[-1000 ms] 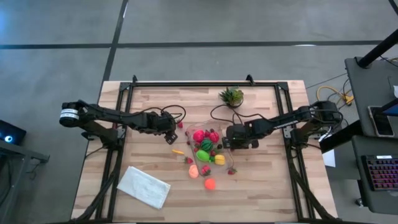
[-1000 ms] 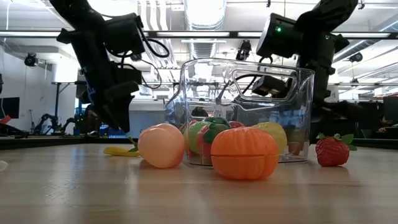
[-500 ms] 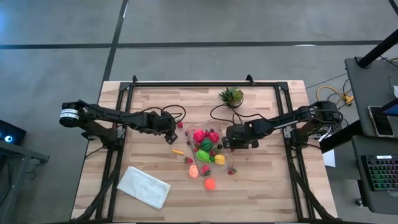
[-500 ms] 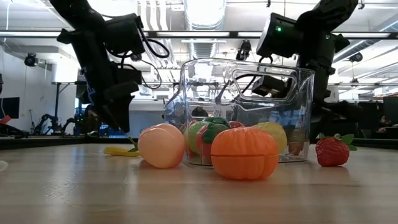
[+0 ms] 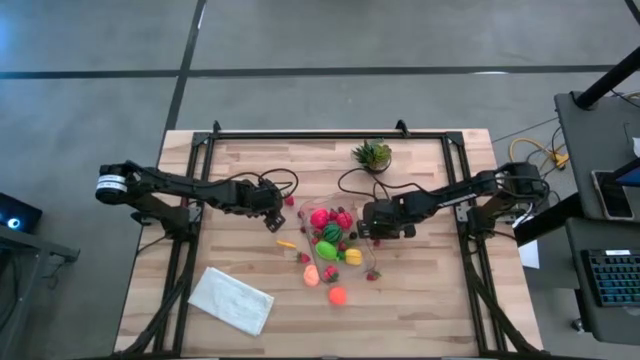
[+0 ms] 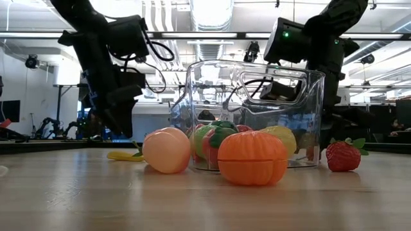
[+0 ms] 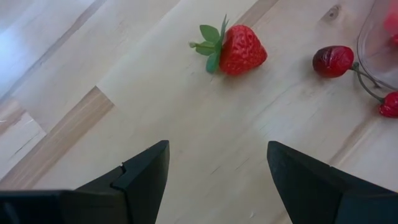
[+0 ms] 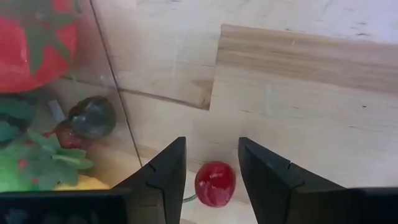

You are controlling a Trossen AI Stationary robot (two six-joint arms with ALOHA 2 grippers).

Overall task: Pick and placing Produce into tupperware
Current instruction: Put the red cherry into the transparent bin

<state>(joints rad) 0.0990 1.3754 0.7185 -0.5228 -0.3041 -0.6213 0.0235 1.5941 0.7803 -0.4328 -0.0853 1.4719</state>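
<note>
The clear tupperware [image 5: 330, 222] stands mid-table with red, pink, striped green, lime and yellow produce [image 5: 331, 232] inside. My right gripper [image 8: 212, 146] hangs just outside its right wall [image 8: 106, 81], pointing steeply down. Its fingers are a narrow gap apart, and a small red cherry [image 8: 215, 182] lies on the wood between them with bare wood showing on both sides. My left gripper [image 7: 217, 149] waits open to the left of the tupperware, short of a strawberry [image 7: 239, 50] and a dark red cherry [image 7: 334, 60] lying on the table.
Loose produce lies in front of the tupperware: a peach-coloured fruit [image 6: 167, 151], an orange one [image 6: 252, 157], a strawberry [image 6: 342, 156] and a yellow banana [image 5: 287, 243]. A potted plant [image 5: 372, 155] stands at the far edge. A white cloth [image 5: 232, 300] lies near left.
</note>
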